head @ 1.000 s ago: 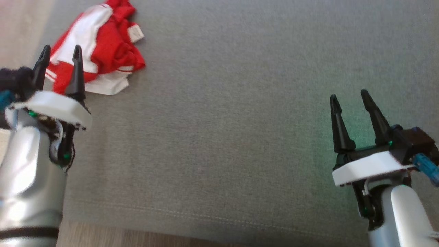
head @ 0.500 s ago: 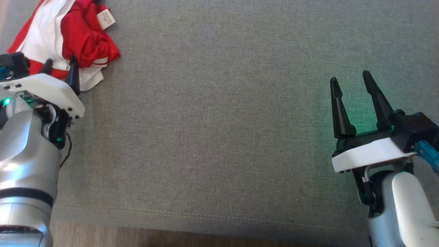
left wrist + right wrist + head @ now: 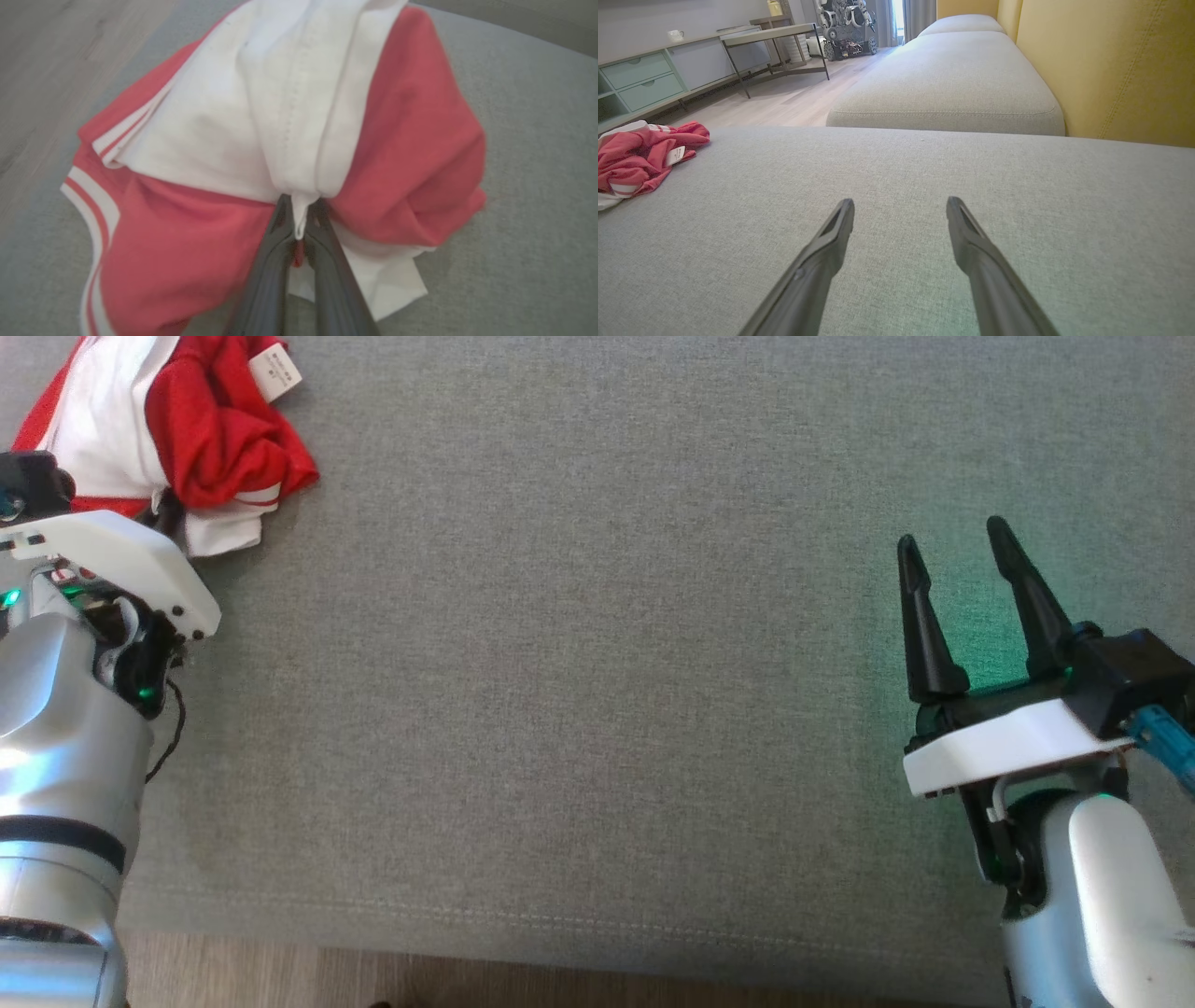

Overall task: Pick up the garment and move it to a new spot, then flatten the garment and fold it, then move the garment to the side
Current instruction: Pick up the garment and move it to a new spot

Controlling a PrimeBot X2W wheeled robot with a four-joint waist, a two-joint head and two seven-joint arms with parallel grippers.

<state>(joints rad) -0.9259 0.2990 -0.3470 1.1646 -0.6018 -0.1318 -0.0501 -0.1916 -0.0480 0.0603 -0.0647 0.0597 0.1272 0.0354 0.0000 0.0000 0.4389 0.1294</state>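
The garment (image 3: pixel 177 429) is a crumpled red and white piece lying at the far left of the grey cushion (image 3: pixel 597 663). In the left wrist view my left gripper (image 3: pixel 299 219) is shut on a white fold of the garment (image 3: pixel 289 107), the cloth pinched between its two dark fingers. In the head view the left gripper's dark fingertips show just past its white wrist plate at the garment's near edge. My right gripper (image 3: pixel 952 546) stands open over bare cushion at the right, far from the garment (image 3: pixel 640 156). Its fingers (image 3: pixel 831 238) hold nothing.
The cushion's front edge meets wooden floor (image 3: pixel 467 985) along the bottom. A second grey cushion (image 3: pixel 952 84) and a yellow backrest (image 3: pixel 1111 65) lie beyond. A cabinet (image 3: pixel 644 79), a metal-legged table (image 3: pixel 775 37) and another robot (image 3: pixel 845 23) stand across the room.
The head camera has shifted, so the whole scene sits differently. My left gripper reached into the garment's near edge and shut on a white fold. The right gripper stayed open in place.
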